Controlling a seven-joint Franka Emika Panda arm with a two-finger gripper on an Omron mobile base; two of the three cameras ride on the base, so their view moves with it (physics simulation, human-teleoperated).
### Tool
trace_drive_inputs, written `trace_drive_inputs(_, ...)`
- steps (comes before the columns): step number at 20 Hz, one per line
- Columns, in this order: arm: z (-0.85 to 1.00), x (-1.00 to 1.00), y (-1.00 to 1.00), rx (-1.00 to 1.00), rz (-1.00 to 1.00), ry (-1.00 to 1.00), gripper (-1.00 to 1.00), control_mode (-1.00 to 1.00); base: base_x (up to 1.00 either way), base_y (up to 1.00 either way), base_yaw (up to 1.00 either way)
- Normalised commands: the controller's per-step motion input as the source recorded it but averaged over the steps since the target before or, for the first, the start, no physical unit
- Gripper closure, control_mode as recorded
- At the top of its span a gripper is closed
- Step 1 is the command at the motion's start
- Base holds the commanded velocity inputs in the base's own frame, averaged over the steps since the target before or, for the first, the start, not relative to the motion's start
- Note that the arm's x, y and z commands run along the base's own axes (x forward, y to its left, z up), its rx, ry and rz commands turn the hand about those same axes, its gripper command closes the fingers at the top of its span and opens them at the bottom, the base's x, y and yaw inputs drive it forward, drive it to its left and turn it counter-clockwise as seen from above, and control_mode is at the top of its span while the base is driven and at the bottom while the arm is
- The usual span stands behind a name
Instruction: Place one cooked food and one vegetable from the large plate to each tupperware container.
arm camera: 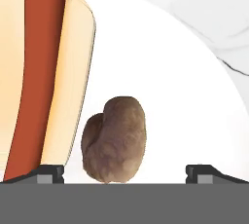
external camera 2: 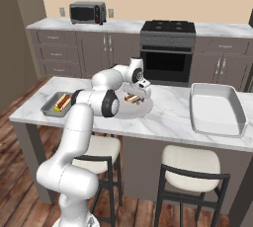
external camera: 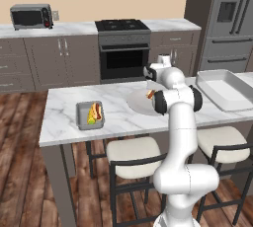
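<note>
Brown potato (arm camera: 115,140) sits between the wide-open hand's (arm camera: 124,173) fingertips on the plate (arm camera: 185,96), lined up for grabbing.

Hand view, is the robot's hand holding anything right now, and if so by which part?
Nothing is held. The hand is open above the large plate, its fingertips either side of a brown potato, not touching it.

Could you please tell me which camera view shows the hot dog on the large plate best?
The hand view: the hot dog looms large, sausage and bun distinct. Both base views show it small on the large plate, partly behind the arm.
</note>
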Motion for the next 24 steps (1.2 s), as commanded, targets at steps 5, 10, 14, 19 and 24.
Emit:
trace_drive_inputs(5,-0.11,0.00,0.07,0.00,0.00,-0.03,-1.00,-1.00,0.00,0.00,0.00)
trace_drive_inputs(10,-0.19,0.03,0.00,0.00,0.00,-0.01,-1.00,-1.00,0.00,0.00,0.00)
trace_drive_inputs(14,-0.05,0.21,0.00,0.00,0.00,-0.08,-1.00,-1.00,0.00,0.00,0.00)
trace_drive_inputs(19,-0.16,0.09,0.00,0.00,0.02,-0.07,-1.00,-1.00,0.00,0.00,0.00)
trace_drive_inputs(24,-0.19,0.00,0.00,0.00,0.00,-0.09,-1.00,-1.00,0.00,0.00,0.00)
